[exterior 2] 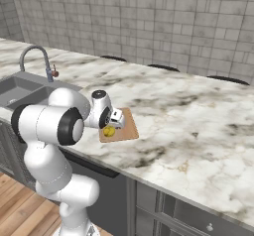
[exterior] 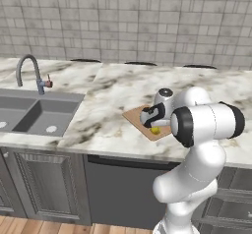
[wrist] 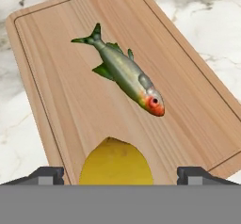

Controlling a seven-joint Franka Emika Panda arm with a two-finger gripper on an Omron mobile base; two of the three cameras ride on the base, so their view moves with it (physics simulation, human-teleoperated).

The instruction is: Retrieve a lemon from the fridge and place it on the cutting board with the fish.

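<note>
Lemon (wrist: 116, 162) position: resting on the cutting board (wrist: 70, 77), at the board's near edge as seen in the hand view, directly between the two finger tips. Landmark for all placements below is the cutting board. Going left to right across the left base view: the sink (exterior: 34, 115) is set into the counter (exterior: 108, 88) well to the left of the board, with a curved faucet (exterior: 29, 71) at its rear rim; the board (exterior: 135, 115) lies on the marble counter close to its front edge; the gripper (exterior: 153, 125) hangs just above the board's right part, with the lemon (exterior: 155, 129) under it. In the hand view, the fish (wrist: 124, 72) lies on the board beyond the lemon, near the board's centre, set diagonally and apart from the lemon, tail toward the far edge, red-marked head toward the lemon side. Jaw state: spread wide, each finger tip (wrist: 47, 175) standing clear of the lemon's sides; the fruit is not gripped. In the right base view, the lemon (exterior 2: 108, 130) shows yellow on the board (exterior 2: 130, 126) beside the gripper (exterior 2: 112, 123).
</note>
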